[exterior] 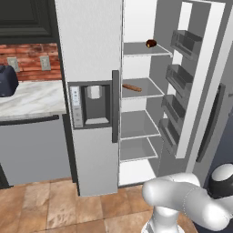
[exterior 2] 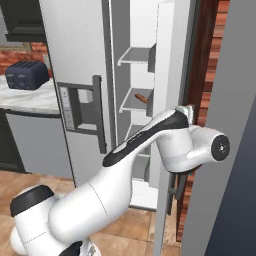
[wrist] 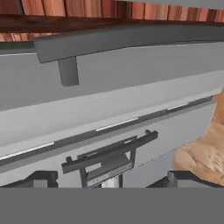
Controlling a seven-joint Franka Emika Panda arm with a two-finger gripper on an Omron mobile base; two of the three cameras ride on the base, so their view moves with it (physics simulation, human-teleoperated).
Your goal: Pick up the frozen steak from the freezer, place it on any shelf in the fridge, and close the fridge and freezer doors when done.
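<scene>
At far left in the left base view, a dark toaster (exterior: 7,80) stands on the marble counter (exterior: 32,98), above a grey dishwasher front (exterior: 34,148). Next comes the freezer door (exterior: 88,91), which carries the dispenser panel (exterior: 91,104) and is shut. To its right the fridge compartment is open, with its shelves exposed. A dark brown item (exterior: 151,43) lies on the top shelf (exterior: 143,50), and a reddish-brown elongated piece, judged to be the steak (exterior: 132,87), lies on the second shelf (exterior: 141,88). Further right, the fridge door (exterior: 200,91) stands swung out, its bins facing inward.

In the right base view, the arm (exterior 2: 145,145) reaches to the outer side of that open door. In the hand view, the hand (wrist: 109,177) faces the door's long dark handle (wrist: 122,41) at close range, with its fingertips (wrist: 41,178) apart and nothing held.

Judged progress: the steak is transferred and the freezer is closed. The remaining step is to push the fridge door shut.
</scene>
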